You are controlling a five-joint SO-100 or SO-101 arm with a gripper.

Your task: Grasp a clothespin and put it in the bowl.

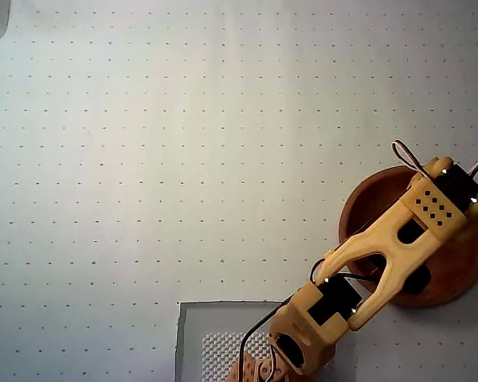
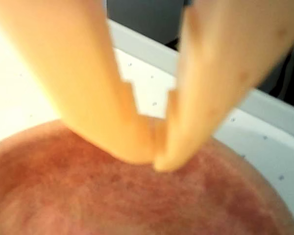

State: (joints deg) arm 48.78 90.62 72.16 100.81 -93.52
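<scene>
Over the bowl: my one yellow plastic arm [image 1: 382, 263] reaches across the single large round reddish-brown wooden bowl [image 1: 462, 274], which sits near the right edge in the overhead view.
Claw: in the wrist view my two-finger yellow claw [image 2: 154, 161] hangs just above the bowl's [image 2: 88, 196] inside, fingertips drawn together and touching at the tips.
Grip: I can make out a pale sliver between the fingers just above the bowl, but the blur keeps me from telling whether it is anything held.
Clothespin: I count none in plain sight, neither in the bowl nor on the mat beside it; my arm covers much of the bowl from overhead.
Surface count: one white dotted mat [image 1: 183, 159] under the bowl, spreading well to its left.
Other things: one grey tray-like plate [image 1: 193, 338] with a meshed patch, down-left of the bowl, by my arm's base.
In the way: only my own arm, hiding the bowl's middle.
</scene>
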